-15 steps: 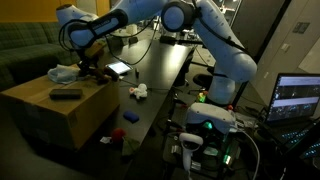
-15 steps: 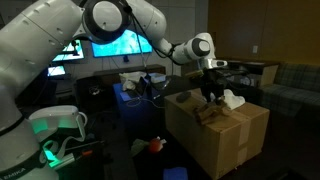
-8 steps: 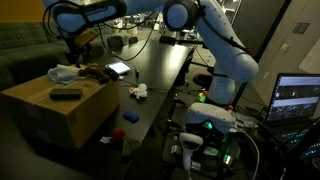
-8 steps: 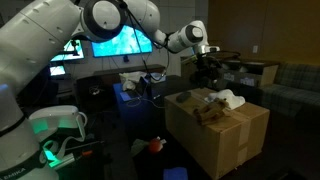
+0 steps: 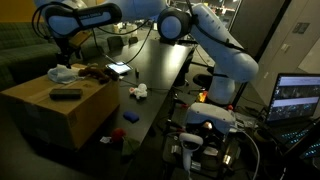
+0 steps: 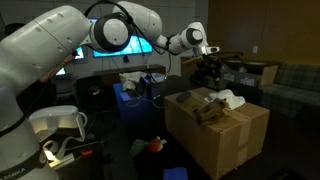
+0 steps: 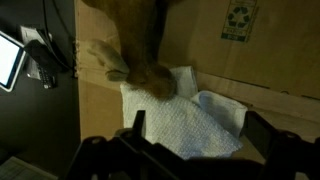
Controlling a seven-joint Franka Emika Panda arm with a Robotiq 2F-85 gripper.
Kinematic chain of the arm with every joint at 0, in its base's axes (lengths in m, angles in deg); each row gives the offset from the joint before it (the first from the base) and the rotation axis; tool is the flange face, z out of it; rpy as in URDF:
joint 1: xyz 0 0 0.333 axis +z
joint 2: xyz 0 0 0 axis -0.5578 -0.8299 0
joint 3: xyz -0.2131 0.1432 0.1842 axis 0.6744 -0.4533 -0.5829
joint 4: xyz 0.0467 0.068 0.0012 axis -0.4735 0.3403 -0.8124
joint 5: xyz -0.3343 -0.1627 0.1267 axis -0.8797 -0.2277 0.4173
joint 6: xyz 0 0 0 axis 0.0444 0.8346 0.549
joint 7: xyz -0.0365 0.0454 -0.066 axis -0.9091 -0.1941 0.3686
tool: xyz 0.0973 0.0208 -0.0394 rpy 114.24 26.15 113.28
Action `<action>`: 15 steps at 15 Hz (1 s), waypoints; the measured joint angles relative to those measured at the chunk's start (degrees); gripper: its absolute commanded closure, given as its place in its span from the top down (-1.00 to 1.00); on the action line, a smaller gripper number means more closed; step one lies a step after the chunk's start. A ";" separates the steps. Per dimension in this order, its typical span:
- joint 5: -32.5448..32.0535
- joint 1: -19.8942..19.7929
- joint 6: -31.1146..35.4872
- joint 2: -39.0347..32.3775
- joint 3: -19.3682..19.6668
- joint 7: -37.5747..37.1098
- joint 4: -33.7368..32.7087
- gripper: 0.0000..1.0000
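My gripper [image 6: 207, 68] hangs open above a cardboard box [image 6: 228, 140], holding nothing. In the wrist view the gripper [image 7: 200, 135] frames a white paper towel [image 7: 190, 118] lying flat on the box top [image 7: 275, 50], with a brown plush toy [image 7: 140, 45] just beyond it. Both exterior views show the towel [image 5: 62, 73] [image 6: 231, 98] and the plush toy [image 5: 95, 71] [image 6: 210, 110] side by side on the box [image 5: 60, 118]. A flat black object [image 5: 66, 95] [image 6: 183, 97] lies nearer the box's other end.
A dark table beside the box carries a lit tablet [image 5: 118, 68] and a small white object [image 5: 138, 92]. Small blue [image 5: 130, 117] and red [image 5: 118, 135] items lie lower down. A laptop [image 5: 297, 98] glows at the right. Monitors [image 6: 120, 45] stand behind.
The gripper has opened and risen off the box top, leaving the brown plush toy lying beside the towel. The arm moved slightly up and sideways over the box.
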 measured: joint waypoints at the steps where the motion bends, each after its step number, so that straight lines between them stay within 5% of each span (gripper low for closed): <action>1: 0.00 -0.17 0.55 -1.41 -0.02 1.83 -1.55 1.00; 15: 1.27 -4.93 9.72 -14.36 -3.00 14.71 -13.26 1.00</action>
